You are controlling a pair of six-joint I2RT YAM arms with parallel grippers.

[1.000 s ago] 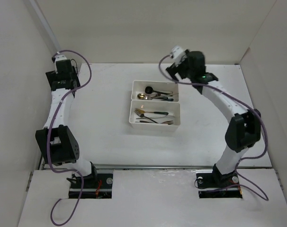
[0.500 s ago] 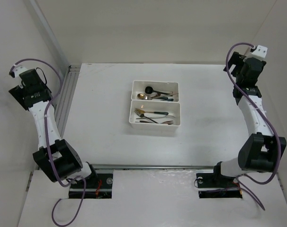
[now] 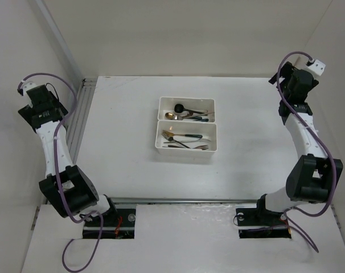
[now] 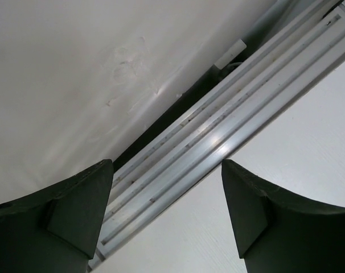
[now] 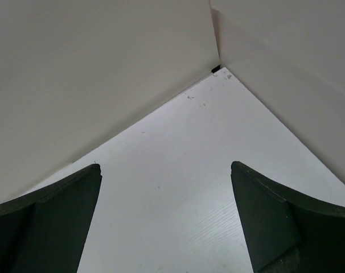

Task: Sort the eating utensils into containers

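Note:
Two white trays stand one behind the other at the table's middle in the top view. The far tray (image 3: 164, 102) holds spoons and other utensils (image 3: 187, 113), one with a black bowl. The near tray (image 3: 160, 143) holds forks (image 3: 183, 139) in gold and dark finishes. My left gripper (image 3: 29, 114) is far off at the left wall, open and empty; in the left wrist view (image 4: 167, 187) its jaws stand wide apart. My right gripper (image 3: 278, 91) is at the far right corner, open and empty, also wide apart in the right wrist view (image 5: 164, 187).
An aluminium rail (image 3: 78, 116) runs along the table's left edge and shows in the left wrist view (image 4: 218, 136). White walls close in left, back and right; the table's far right corner (image 5: 216, 69) shows in the right wrist view.
Both arms have swung away from the trays, the left to the left wall, the right to the far right corner. In the last half second they barely shifted.

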